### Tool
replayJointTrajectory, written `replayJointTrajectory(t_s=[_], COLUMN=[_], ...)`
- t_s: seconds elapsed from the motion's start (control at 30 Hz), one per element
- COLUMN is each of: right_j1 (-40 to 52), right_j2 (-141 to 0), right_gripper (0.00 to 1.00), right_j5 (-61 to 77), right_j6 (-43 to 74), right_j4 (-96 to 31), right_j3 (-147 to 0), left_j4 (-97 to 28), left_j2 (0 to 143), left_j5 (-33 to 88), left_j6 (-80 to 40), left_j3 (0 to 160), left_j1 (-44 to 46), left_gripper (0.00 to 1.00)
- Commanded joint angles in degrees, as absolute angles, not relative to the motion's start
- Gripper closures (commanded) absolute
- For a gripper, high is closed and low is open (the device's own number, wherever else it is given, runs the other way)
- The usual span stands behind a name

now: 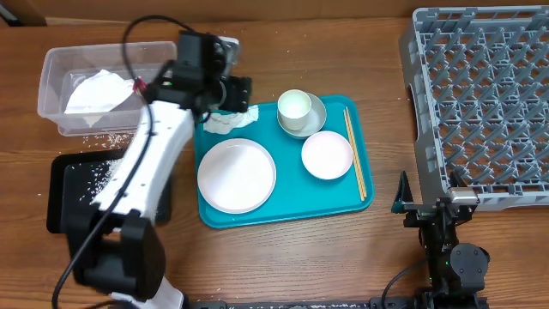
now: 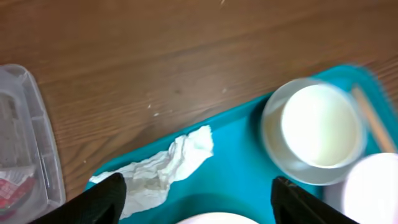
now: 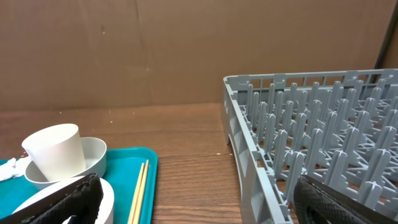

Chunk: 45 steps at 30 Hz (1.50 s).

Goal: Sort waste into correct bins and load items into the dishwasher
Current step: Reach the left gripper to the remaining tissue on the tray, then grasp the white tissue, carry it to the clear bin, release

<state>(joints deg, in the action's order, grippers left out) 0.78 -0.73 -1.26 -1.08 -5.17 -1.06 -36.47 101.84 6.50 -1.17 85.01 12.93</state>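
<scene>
Now waste-sorting step: my left gripper (image 2: 199, 188) hovers, fingers apart and empty, over napkin (image 2: 165, 165) on tray (image 2: 239, 152) corner. Next I descend, pinch, carry to tub (image 1: 51, 62). Right gripper (image 3: 202, 199) apart, idle.

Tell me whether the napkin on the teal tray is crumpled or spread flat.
Crumpled. The white paper napkin lies bunched and creased in a twisted strip at the teal tray's corner.

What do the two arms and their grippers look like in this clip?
The left arm has a long white link between black joints, with a black cable looping above it. The right arm is mostly black with a silver block and a teal tip. The left fingers are black and blunt, and the right fingers are black and pointed.
</scene>
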Motion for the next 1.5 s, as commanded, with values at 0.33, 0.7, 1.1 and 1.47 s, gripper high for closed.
replayJointTrajectory(t_s=[0.33,0.7,1.1,1.47], right_j1=[0.6,0.6,0.6,0.6], right_j2=[-0.2,-0.2,-0.2,-0.2], right_gripper=[0.0,0.0,0.0,0.0], right_j5=[-0.9,-0.9,-0.9,-0.9], right_j6=[-1.1,-1.1,-1.1,-1.1], right_j4=[-4.8,-4.8,-4.8,-4.8], right_j3=[-0.5,-0.5,-0.5,-0.5], left_j4=[-36.2,-36.1,-40.2,-43.2], left_j2=[116.1,121.8,120.8,107.4], left_j5=[-6.0,-5.8,-6.5,-15.0], left_j6=[4.4,4.8,3.1,-16.4], left_j3=[85.5,85.5,88.9,100.3], left_j1=[15.3,16.4,16.4,15.3], left_gripper=[0.24,0.24,0.96,0.96])
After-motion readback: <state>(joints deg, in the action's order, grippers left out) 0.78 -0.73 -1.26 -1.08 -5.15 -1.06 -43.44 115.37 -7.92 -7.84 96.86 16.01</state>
